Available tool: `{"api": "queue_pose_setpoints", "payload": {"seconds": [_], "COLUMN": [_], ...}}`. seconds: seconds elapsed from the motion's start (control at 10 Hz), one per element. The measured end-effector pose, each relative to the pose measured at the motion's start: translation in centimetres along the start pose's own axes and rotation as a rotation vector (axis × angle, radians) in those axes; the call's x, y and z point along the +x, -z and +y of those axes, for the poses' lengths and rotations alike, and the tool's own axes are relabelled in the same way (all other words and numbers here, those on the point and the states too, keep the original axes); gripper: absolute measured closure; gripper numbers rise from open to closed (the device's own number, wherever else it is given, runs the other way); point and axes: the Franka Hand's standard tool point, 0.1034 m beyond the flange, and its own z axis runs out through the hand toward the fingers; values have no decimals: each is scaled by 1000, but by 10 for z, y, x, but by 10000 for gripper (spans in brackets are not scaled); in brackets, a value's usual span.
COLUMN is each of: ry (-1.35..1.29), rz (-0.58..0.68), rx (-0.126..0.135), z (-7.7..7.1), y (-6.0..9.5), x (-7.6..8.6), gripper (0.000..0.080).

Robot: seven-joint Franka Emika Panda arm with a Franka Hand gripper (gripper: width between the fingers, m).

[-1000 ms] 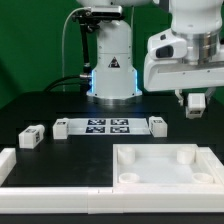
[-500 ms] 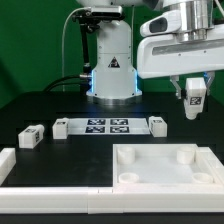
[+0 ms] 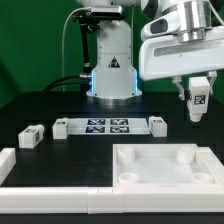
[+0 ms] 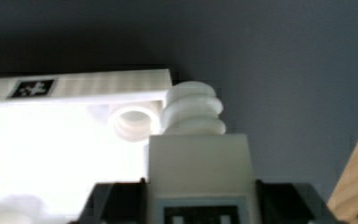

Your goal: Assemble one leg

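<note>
My gripper [image 3: 197,100] is shut on a leg [image 3: 198,103], a small white tagged block, and holds it in the air above the table at the exterior view's right. In the wrist view the leg [image 4: 199,150] stands between my dark fingers [image 4: 126,203], its ribbed end pointing away. The large white square panel [image 3: 165,163] with raised rim lies below, and it also shows in the wrist view [image 4: 69,120] with a round socket [image 4: 137,122]. More legs lie on the table: one at the left [image 3: 31,135], one [image 3: 60,127] and one [image 3: 157,124] beside the marker board.
The marker board [image 3: 107,126] lies flat in the middle. A white rail [image 3: 40,178] runs along the front edge and left. The robot base [image 3: 112,60] stands at the back.
My gripper with the leg has risen slightly. The parts on the table have not moved.
</note>
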Motion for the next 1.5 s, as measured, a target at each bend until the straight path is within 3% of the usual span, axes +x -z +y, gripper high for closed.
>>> {"api": "queue_pose_setpoints", "payload": {"seconds": [0.2, 0.3, 0.4, 0.8, 0.9, 1.1, 1.3, 1.5], "ry": [56, 74, 81, 88, 124, 183, 215, 223], "rz": [23, 28, 34, 29, 23, 22, 35, 37], "rx": [-2, -4, -5, -5, -8, -8, -2, -1], "z": [12, 16, 20, 19, 25, 39, 37, 37], "y": [-14, -20, -25, -26, -32, -53, -58, -60], "x": [40, 48, 54, 52, 55, 87, 114, 118], "gripper": [509, 509, 509, 509, 509, 509, 509, 509]}}
